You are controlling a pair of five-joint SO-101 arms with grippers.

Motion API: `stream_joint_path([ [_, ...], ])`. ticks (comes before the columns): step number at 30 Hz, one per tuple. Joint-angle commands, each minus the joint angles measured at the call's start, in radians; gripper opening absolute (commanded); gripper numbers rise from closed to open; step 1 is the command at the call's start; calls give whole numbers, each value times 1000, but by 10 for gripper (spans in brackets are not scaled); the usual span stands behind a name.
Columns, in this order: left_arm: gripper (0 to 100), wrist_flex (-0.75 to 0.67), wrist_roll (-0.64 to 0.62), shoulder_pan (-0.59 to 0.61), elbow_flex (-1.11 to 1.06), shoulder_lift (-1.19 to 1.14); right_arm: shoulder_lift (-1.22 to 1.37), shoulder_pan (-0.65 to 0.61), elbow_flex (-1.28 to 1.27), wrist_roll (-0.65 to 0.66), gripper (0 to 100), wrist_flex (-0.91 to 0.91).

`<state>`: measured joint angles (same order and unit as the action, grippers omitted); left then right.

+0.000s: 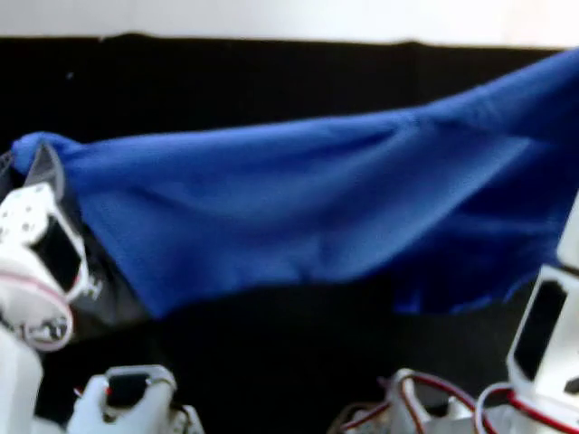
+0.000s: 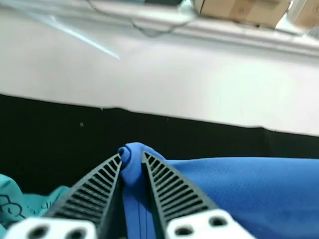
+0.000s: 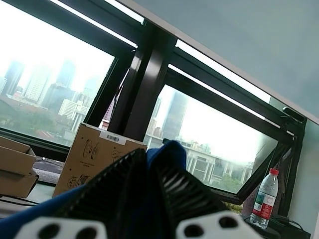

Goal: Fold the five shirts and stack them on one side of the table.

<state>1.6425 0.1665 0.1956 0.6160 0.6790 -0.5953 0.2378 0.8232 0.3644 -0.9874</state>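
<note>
The blue shirt [image 1: 308, 208] hangs stretched in the air over the black tabletop [image 1: 226, 72], its long axis running from one arm across to the other. The left pincer [image 2: 132, 160] is clamped narrow on a bunched corner at the shirt's lower end, and the right pincer [image 3: 152, 162] is pinched on the opposite, higher end. Laying it flat, I'd say, needs both ends lowered together.

On black table [image 2: 50, 134], teal shirt [image 2: 13, 203]
</note>
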Motion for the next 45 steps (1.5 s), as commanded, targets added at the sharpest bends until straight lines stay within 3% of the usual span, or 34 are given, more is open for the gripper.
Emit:
stream_joint_path([
  [1,8,-17,5,-10,-68,4,-5,15,16,12,5,22],
  [12,8,-17,5,-10,-87,143,-76,15,35,15,5,-12],
  [16,8,-43,5,-10,-214,143,-18,15,30,15,5,4],
  [21,8,-249,5,-12,-499,143,130,12,31,15,5,5],
  [30,8,-743,9,-41,-946,97,539,-44,42,15,5,18],
  [36,8,-756,6,-38,-687,-194,673,-97,42,15,5,209],
  [45,8,-397,8,-42,16,-667,688,-116,30,15,5,254],
])
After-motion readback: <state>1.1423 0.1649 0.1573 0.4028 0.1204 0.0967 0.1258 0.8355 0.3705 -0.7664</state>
